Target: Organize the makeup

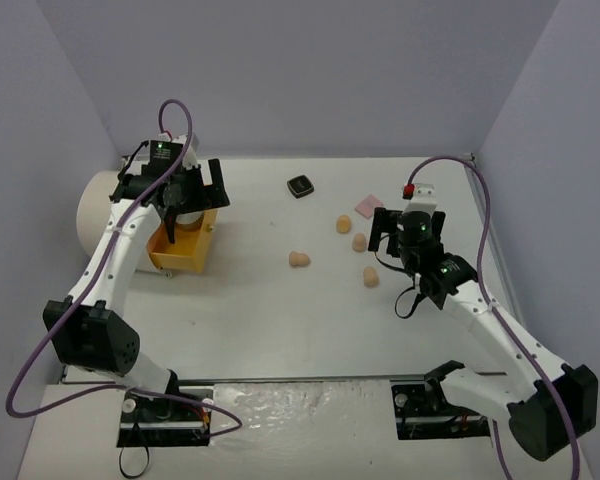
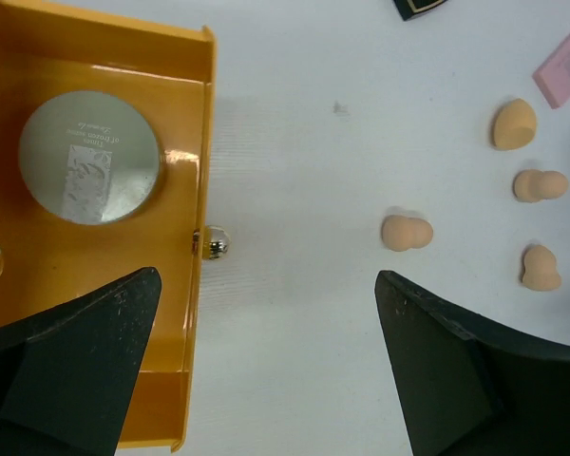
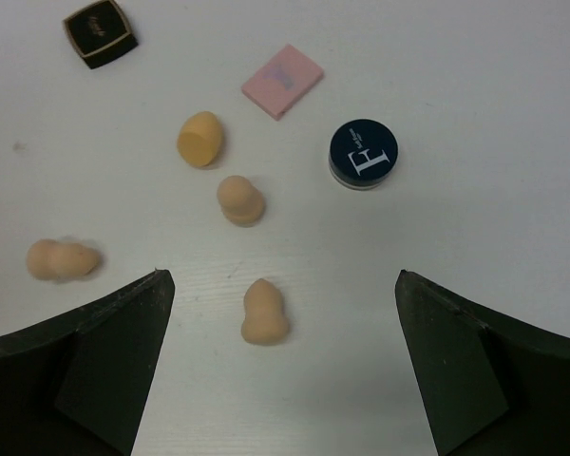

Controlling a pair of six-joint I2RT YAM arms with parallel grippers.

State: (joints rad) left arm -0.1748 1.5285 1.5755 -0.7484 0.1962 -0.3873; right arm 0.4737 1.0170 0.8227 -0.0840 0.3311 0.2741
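Observation:
Four peach sponges lie mid-table (image 1: 343,224) (image 1: 359,242) (image 1: 299,260) (image 1: 370,277). A black square compact (image 1: 301,186) and a pink square pad (image 1: 369,205) lie behind them. My right gripper (image 1: 405,232) hangs open and empty above them; its view shows the nearest sponge (image 3: 264,312) ahead between the jaws, a dark round compact (image 3: 363,154), the pink pad (image 3: 282,81) and the black compact (image 3: 99,31). My left gripper (image 1: 183,203) is open and empty over the right wall of an orange drawer (image 2: 201,142). A pale green disc (image 2: 90,157) lies in the drawer.
The large cream cylinder (image 1: 95,210) lies at the left, its orange drawer (image 1: 180,252) pulled out toward the table's middle, with a small metal knob (image 2: 216,245) on its front. Grey walls close in the table at the back and both sides.

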